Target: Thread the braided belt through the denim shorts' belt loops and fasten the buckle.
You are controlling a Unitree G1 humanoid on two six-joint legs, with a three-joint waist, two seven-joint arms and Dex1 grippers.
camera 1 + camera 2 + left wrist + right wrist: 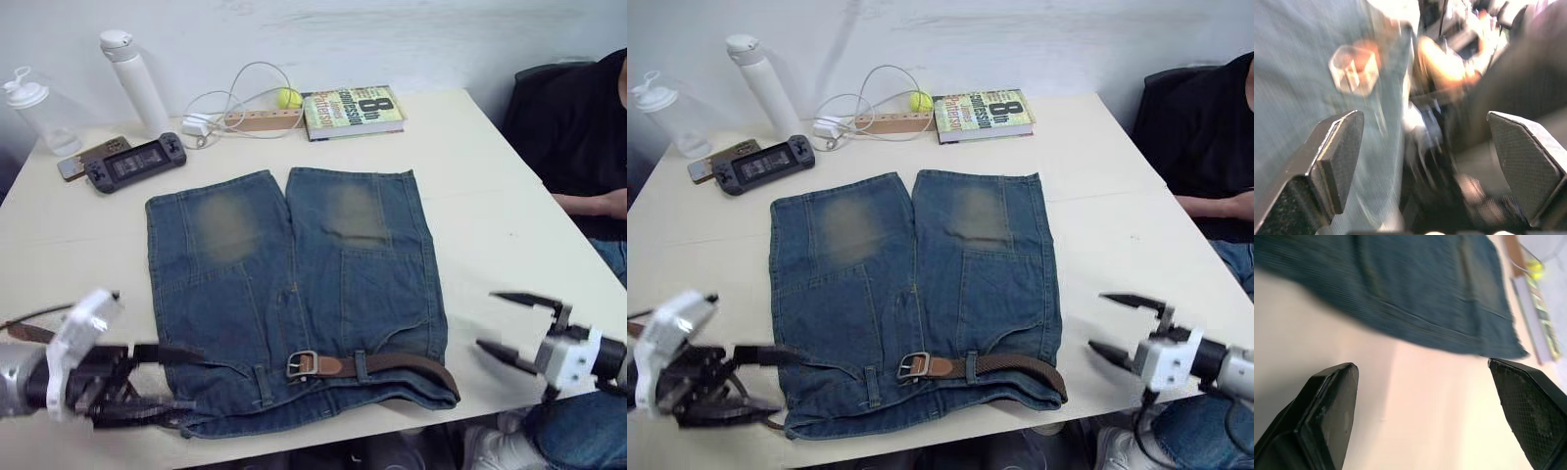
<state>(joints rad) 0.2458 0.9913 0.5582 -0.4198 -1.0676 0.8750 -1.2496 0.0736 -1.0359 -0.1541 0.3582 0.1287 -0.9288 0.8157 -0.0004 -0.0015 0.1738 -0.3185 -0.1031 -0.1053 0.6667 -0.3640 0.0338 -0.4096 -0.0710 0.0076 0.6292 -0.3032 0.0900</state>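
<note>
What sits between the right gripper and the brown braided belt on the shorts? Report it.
Nothing visible. The right gripper hovers open over bare white table, to the right of the faded blue denim shorts. The dark-brown braided belt lies along the waistband, its silver buckle near the middle.

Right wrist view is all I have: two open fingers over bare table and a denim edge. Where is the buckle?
Observer: The buckle lies on the waistband of the denim shorts, near the middle, facing up.
Operator: Is the belt through any loops?
Observer: The braided belt passes under one of the belt loops just beside the buckle and runs on toward the robot's right.
Operator: What is the other arm doing?
Observer: The left gripper is open at the shorts' left waistband corner.
Operator: And mine?
Observer: The right gripper hovers open, off the shorts' right side.
</note>
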